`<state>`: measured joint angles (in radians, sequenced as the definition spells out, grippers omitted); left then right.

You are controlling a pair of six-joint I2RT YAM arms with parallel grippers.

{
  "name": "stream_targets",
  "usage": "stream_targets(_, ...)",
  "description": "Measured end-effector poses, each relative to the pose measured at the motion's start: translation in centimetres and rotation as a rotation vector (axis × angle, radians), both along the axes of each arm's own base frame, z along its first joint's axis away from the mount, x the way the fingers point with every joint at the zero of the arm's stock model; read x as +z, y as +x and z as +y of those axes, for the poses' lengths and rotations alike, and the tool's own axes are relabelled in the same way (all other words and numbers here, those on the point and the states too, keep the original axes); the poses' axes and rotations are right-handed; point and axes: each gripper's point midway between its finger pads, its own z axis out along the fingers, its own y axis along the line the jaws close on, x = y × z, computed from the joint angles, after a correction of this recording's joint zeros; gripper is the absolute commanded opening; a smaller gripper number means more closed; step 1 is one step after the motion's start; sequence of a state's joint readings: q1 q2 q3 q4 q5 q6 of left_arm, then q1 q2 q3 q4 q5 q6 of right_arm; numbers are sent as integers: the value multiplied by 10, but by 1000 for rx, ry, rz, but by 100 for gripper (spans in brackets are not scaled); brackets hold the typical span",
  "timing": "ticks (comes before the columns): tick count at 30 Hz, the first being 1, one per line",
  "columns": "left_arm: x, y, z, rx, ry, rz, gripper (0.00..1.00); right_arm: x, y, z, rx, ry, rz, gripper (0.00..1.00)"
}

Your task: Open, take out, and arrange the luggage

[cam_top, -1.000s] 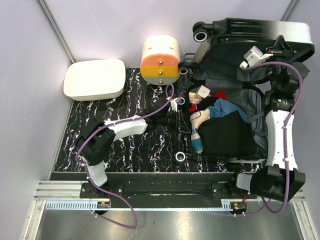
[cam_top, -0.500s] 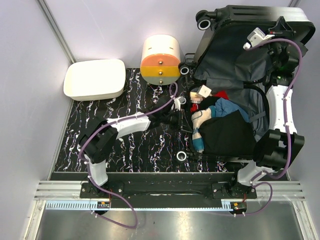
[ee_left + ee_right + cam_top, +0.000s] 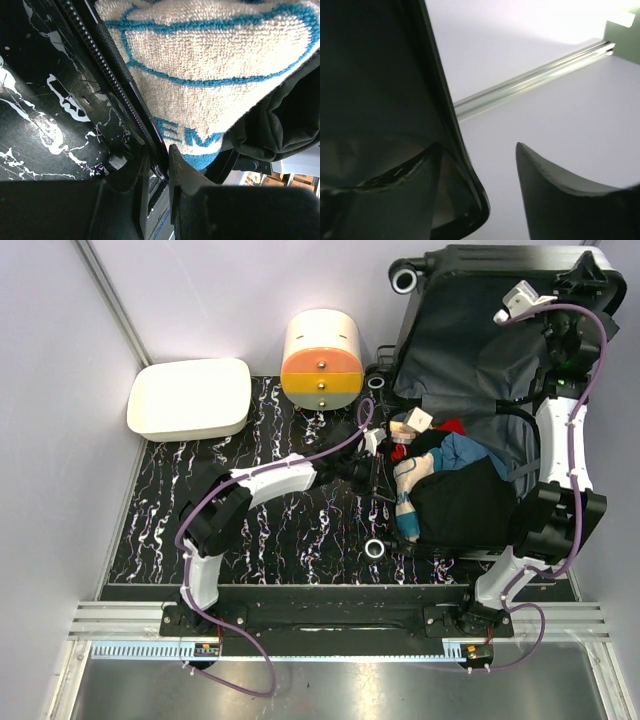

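Luggage (image 3: 455, 350) lies open at the right end of the bench (image 3: 270, 540), its lid raised toward the far wall with grey lining showing, its lower half flat on the bench and full of clothes. At the far left corner of the bench sits a white tray (image 3: 190, 398). To its right, at the far edge, stands a cream-and-orange cylindrical box (image 3: 322, 358), just beside the case's far wheel. The left arm stretches rightward across the black marbled top, and the left pincer (image 3: 375, 472) sits at the left rim of the lower half. In its wrist view the left pincer (image 3: 157, 157) is narrow, with the zippered rim caught between its fingers (image 3: 187, 175). A cream towel with blue lettering (image 3: 215, 60) lies just inside that rim right above them. In the overhead view the towel (image 3: 410, 490) lies along the left side of the packed half, with a black garment (image 3: 465, 510) filling the near part. A blue garment (image 3: 465, 455) and a bit of red cloth (image 3: 455, 427) lie farther back. The right arm reaches up the right side of the case, and the right pincer (image 3: 585, 280) is at the lid's far right corner. Its wrist view shows the right pincer (image 3: 479, 150) parted, with the lid's dark glossy edge between the fingers and a gap to the right-hand finger (image 3: 560, 195).
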<state>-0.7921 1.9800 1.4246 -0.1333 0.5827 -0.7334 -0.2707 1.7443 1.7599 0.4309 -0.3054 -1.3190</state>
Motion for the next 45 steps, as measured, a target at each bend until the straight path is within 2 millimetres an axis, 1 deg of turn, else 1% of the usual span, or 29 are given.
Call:
stream_targets(2, 0, 0, 0, 1, -1, 1, 23, 5, -4, -6, -23, -4, -20, 85)
stream_targets(3, 0, 1, 1, 1, -1, 1, 32, 7, -5, -7, -28, -3, -29, 88)
stream_targets(6, 1, 4, 0, -6, -9, -28, 39, 8, -9, -12, -46, 6, -39, 90)
stream_targets(7, 1, 7, 0, -2, -9, -47, 47, 7, -10, -12, -47, 8, -36, 91)
stream_targets(9, 3, 22, 1, 20, -17, -117, 57, 1, -15, -11, -43, 16, -23, 93)
stream_targets(10, 5, 32, 3, 38, -18, -147, 66, -2, -18, -10, -42, 20, -17, 95)
stream_targets(12, 8, 50, 11, 75, -17, -197, 75, -7, -24, -7, -35, 35, -3, 96)
stream_targets(15, 17, 68, 23, 117, -10, -254, 88, -12, -37, -3, -26, 55, 15, 98)
stream_targets(18, 36, 80, 34, 141, -14, -322, 91, -10, -48, 0, -22, 66, 18, 98)
stream_targets(20, 55, 81, 38, 143, -27, -377, 91, -7, -50, 1, -18, 78, 12, 98)
stream_targets(22, 79, 79, 43, 137, -44, -440, 91, -4, -49, 1, -9, 96, 11, 96)
stream_targets(23, 90, 78, 45, 134, -53, -471, 91, -3, -48, 1, -6, 103, 13, 93)
stream_targets(24, 101, 78, 48, 133, -64, -500, 90, 1, -45, 0, -2, 109, 8, 83)
stream_targets(26, 126, 77, 53, 130, -90, -567, 89, 10, -38, -2, 3, 115, -8, 74)
stream_targets(28, 144, 77, 57, 131, -107, -614, 89, 15, -25, -5, 7, 124, -10, 58)
stream_targets(30, 156, 79, 59, 139, -121, -636, 89, 9, -8, -9, 14, 143, 6, 40)
stream_targets(31, 156, 79, 59, 143, -122, -635, 89, 5, -3, -11, 15, 149, 14, 25)
stream_targets(32, 154, 80, 60, 150, -118, -627, 89, 0, 3, -12, 17, 158, 26, 21)
stream_targets(33, 149, 80, 61, 159, -107, -614, 89, -1, 5, -14, 3, 145, 23, 18)
stream_targets(34, 142, 79, 61, 164, -96, -598, 89, -2, 5, -16, -12, 127, 28, 4)
stream_targets(35, 132, 77, 62, 167, -82, -578, 89, -2, 4, -22, -34, 113, 30, 0)
stream_targets(38, 99, 72, 58, 164, -35, -508, 89, -4, 1, -33, -72, 62, 47, 0)
stream_targets(42, 58, 69, 50, 148, 18, -428, 89, -3, 3, -29, -60, 53, 59, 0)
stream_targets(45, 34, 68, 46, 136, 50, -390, 88, 0, 3, -29, -61, 54, 68, 0)
